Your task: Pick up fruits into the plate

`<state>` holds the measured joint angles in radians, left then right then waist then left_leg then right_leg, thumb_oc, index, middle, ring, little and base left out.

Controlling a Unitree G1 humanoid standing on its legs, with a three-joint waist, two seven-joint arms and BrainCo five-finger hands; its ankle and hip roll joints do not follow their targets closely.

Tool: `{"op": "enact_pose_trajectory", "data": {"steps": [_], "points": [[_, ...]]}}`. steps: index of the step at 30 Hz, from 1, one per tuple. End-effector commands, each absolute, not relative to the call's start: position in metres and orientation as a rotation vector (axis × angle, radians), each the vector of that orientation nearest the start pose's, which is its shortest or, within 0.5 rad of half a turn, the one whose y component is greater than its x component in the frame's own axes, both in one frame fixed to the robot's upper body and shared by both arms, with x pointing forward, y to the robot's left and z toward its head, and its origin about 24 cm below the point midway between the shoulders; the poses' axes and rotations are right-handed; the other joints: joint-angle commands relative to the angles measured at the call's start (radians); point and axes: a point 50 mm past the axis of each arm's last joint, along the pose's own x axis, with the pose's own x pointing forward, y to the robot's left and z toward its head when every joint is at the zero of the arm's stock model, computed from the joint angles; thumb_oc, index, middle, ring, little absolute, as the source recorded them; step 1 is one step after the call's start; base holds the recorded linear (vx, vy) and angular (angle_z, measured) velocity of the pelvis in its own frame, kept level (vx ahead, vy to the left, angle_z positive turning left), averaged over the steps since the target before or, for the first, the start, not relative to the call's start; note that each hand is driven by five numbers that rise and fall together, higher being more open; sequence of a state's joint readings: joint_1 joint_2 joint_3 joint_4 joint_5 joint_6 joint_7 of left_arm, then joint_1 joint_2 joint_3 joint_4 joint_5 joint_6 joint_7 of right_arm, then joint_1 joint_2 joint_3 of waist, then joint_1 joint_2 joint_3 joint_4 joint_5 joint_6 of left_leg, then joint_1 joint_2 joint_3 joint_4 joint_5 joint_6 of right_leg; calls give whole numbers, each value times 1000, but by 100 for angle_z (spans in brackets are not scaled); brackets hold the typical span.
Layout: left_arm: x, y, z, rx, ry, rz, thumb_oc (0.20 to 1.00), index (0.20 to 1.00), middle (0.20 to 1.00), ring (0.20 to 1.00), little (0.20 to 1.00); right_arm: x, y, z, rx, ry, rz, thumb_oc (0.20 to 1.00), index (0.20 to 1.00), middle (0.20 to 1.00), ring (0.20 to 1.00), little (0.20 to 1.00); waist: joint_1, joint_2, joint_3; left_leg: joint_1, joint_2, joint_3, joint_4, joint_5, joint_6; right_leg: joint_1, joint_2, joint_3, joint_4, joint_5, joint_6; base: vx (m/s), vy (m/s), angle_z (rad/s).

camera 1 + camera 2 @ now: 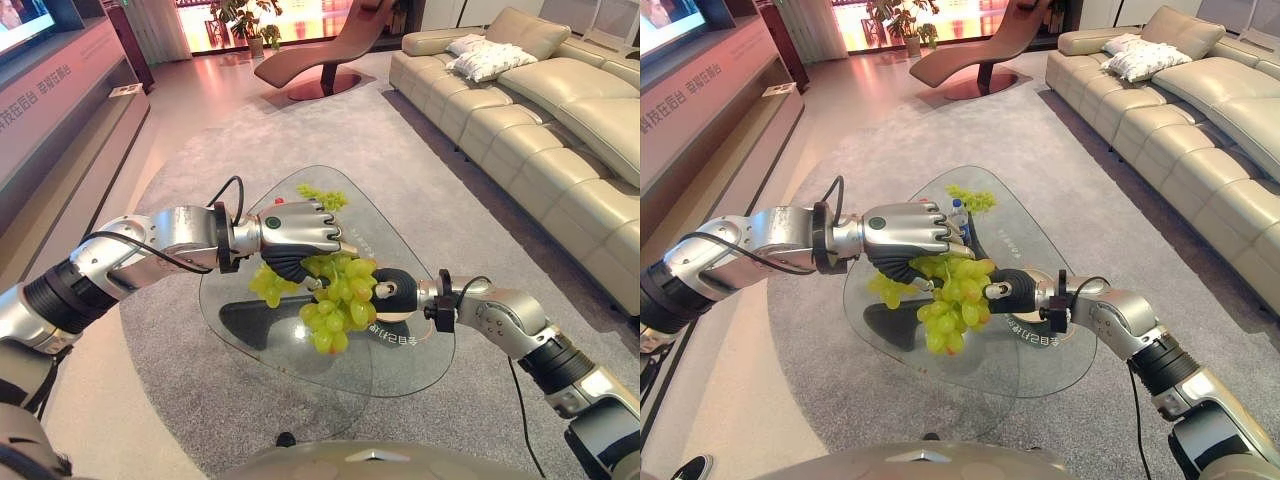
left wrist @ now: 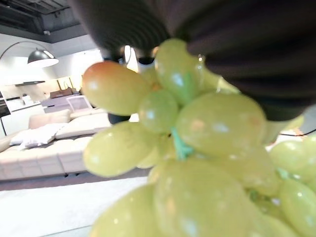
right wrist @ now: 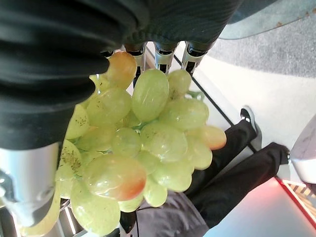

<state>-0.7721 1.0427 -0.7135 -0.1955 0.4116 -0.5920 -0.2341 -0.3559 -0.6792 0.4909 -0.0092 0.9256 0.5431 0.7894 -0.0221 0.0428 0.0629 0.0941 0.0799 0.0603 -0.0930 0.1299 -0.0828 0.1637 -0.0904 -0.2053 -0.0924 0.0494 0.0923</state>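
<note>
Left hand over the middle of the glass desk, fingers curled down around the top of a bunch of green grapes; bunch hanging below that hand, above the desk's surface. Right hand pressed against the far-from-left-arm side of the same bunch, dark-covered thumb side showing, fingers hidden behind the grapes, so open or closed cannot be told from the head views; in the right wrist view, silver fingers lying along the top of the bunch, grapes touching them, grip itself not readable. In the left wrist view, grapes close against the dark cover of the hand. A second, smaller green bunch lying on the desk at its far edge, beyond the left hand and apart from the held bunch. Some loose-looking grapes at the side of the held bunch nearest the left arm, attached or separate cannot be told. Grey rug under the desk, cream sofa well apart from the desk on the right-arm side, brown lounge chair beyond the desk. A person's dark trouser legs and shoe past the grapes in the right wrist view.
</note>
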Motion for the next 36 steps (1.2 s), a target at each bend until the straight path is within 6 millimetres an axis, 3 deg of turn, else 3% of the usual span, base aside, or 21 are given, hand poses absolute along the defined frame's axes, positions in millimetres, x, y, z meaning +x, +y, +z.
{"op": "enact_pose_trajectory", "data": {"steps": [1,12,21,36], "points": [[260,92,237,1546,-1123,-965,200,200,200,200,200,241,-83,103,324,386,1530,1000,1000,1000,1000,1000,17,-55,-3,69,-70,16,6,-164,40,16,-2,0,17,-45,22,0,0,0],[270,98,232,1626,-1070,-904,200,200,200,200,200,222,-66,107,447,406,1653,1000,1000,1000,1000,1000,14,-55,6,72,-72,14,6,-165,42,15,1,9,19,-45,23,0,0,0],[276,103,223,1694,-1041,-870,200,200,200,200,200,220,-58,109,523,371,1654,1000,1000,1000,1000,1000,17,-54,10,71,-72,11,6,-165,44,13,2,11,17,-45,23,0,0,0],[271,95,217,1715,-1095,-886,200,200,200,200,200,215,-41,114,684,404,1635,1000,1000,1000,1000,1000,25,-55,19,72,-70,2,6,-168,44,15,3,7,16,-45,23,0,0,0]]}}
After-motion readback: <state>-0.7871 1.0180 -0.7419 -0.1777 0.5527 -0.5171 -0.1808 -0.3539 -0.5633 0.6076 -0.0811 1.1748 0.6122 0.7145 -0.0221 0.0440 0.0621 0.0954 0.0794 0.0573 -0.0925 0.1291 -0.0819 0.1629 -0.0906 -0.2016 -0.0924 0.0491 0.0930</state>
